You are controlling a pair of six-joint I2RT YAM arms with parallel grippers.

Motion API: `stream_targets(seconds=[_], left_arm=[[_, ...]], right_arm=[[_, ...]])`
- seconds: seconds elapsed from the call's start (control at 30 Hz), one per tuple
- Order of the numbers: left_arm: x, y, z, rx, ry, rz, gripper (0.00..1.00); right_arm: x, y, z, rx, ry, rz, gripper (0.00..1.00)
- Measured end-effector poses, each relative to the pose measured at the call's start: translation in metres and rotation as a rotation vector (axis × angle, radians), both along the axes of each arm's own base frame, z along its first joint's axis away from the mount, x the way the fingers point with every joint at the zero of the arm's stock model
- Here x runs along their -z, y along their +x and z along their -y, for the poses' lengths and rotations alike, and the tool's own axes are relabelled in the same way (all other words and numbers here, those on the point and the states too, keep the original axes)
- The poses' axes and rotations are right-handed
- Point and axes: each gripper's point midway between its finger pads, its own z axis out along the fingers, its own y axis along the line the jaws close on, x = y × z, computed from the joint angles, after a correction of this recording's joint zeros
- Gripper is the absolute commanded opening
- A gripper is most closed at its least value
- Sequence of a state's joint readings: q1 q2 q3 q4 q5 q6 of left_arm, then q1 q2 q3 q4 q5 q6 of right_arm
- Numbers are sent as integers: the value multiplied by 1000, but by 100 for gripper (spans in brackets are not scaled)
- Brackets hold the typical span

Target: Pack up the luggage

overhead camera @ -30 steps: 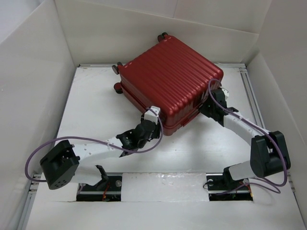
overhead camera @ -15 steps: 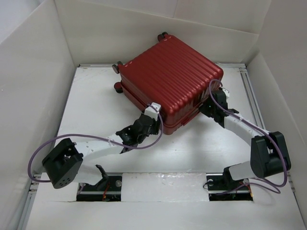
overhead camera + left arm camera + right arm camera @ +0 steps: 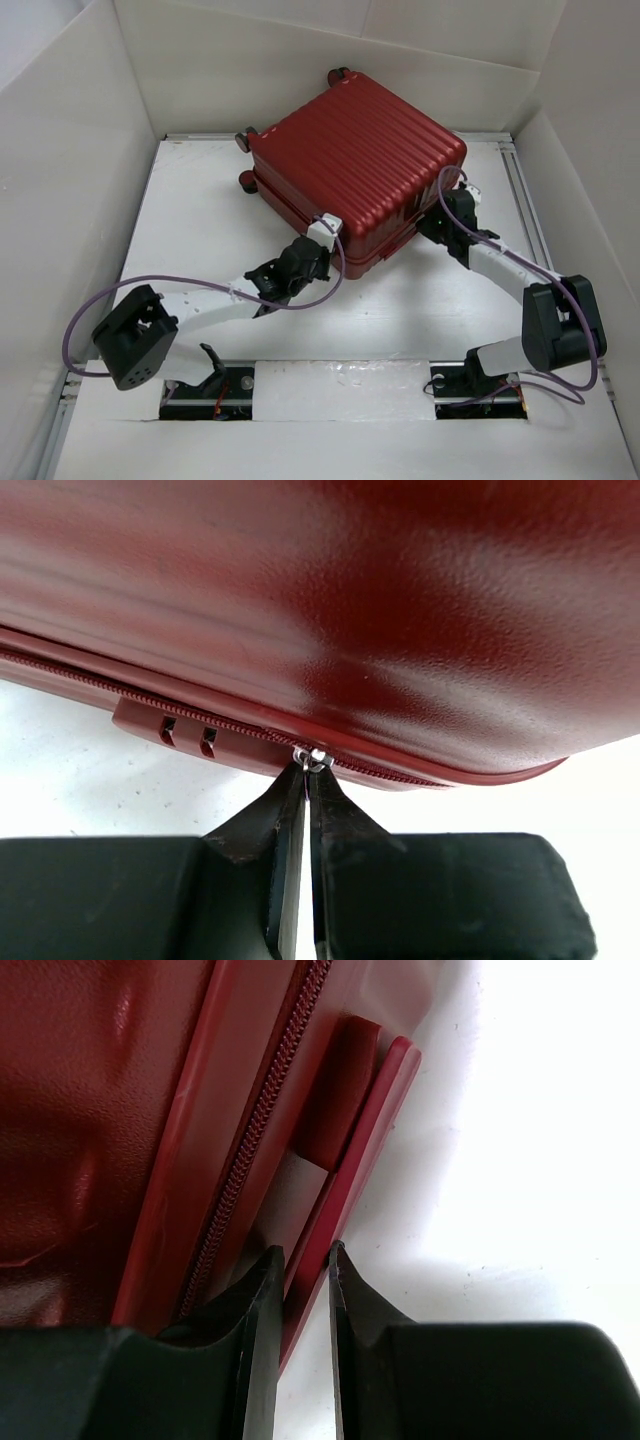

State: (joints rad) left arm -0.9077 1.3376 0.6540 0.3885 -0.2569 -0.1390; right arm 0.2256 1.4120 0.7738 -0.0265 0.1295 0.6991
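On the table (image 3: 200, 230) | luggage (image 3: 355, 165) — dark-red, ribbed shell | closed, lying flat

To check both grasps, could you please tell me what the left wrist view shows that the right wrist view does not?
Only the left wrist: the left pincer shut on a small silver metal zipper pull, beside a red tab with two slots. Only the right wrist: the right pincer closed around a thin flat red lip on the case's side. Both: the dark-red hard-shell suitcase, its zipper line and the white table.
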Motion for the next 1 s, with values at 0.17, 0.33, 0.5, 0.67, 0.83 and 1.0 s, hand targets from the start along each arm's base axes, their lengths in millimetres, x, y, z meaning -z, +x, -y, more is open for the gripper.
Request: stream_targets(seconds=[0.17, 0.33, 0.5, 0.67, 0.83, 1.0], left_arm=[[-8, 0, -4, -34, -30, 0, 0], [-8, 6, -13, -95, -97, -55, 0], [-6, 41, -59, -294, -186, -113, 0], [-6, 62, -90, -410, -346, -212, 0], [-20, 105, -160, -596, -620, -246, 0], [-27, 159, -263, -968, -651, -146, 0]], right_arm=[[0, -1, 2, -6, 22, 12, 0], [1, -2, 4, -12, 41, 21, 0], [2, -5, 5, -24, 68, 36, 0], [2, -11, 2, -54, 98, 41, 0], [2, -16, -6, -91, 128, 32, 0], [2, -16, -3, -92, 142, 33, 0]])
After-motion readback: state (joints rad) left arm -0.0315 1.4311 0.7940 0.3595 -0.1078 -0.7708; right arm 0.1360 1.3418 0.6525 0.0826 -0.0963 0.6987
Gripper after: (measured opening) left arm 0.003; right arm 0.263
